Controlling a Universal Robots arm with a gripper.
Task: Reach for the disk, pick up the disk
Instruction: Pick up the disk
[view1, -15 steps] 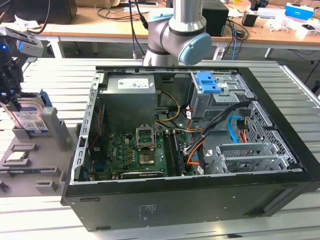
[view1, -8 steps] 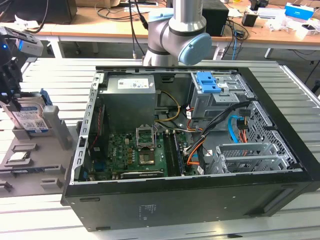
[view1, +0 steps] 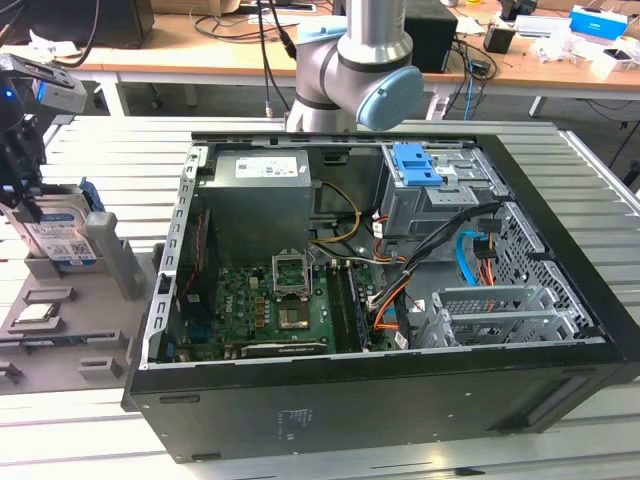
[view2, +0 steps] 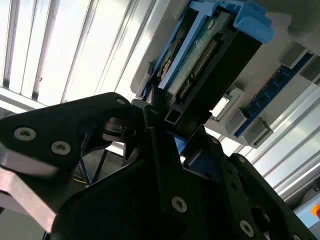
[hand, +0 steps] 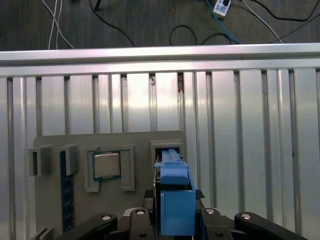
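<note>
Disk (view1: 58, 238) upright on edge in slot of grey holder (view1: 60, 330), at exterior view's left, right beside open computer case (view1: 380, 300). Gripper (view1: 22, 185) down over disk's upper end. In first wrist view, fingers (hand: 206, 214) flanking blue bracket (hand: 176, 195) on both sides; jaws narrow, clamped on disk. Same grip in second wrist view, black finger (view2: 157, 145) against disk edge. Disk seated in holder, not yet lifted. Square silver chip (hand: 106, 165) in neighbouring pocket, near disk. Holder flat on slatted metal table (hand: 240, 125).

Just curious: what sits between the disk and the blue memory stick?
Between disk and stick: a square silver chip, in the first wrist view.
</note>
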